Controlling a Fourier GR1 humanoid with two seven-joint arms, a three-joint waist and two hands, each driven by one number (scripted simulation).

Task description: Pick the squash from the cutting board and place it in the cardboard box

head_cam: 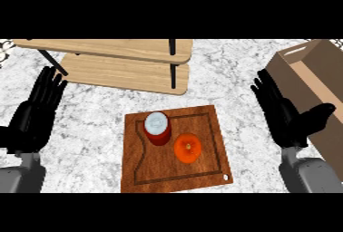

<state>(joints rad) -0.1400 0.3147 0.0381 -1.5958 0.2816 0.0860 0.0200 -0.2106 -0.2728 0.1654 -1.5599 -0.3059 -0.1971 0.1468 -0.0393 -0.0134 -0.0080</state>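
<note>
Fingers straight and spread on both hands, holding nothing: right hand (pixel 288 115) right of the cutting board (pixel 175 174), left hand (pixel 33 113) left of it. On the board, round orange squash (pixel 188 147), no long axis discernible, close to a red can (pixel 157 129). Cardboard box (pixel 315 86) beyond the right hand; wooden shelf (pixel 124 61) behind the board.

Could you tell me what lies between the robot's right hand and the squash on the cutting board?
In the head view, only the cutting board's right edge and bare marble counter separate the squash from the right hand.
</note>
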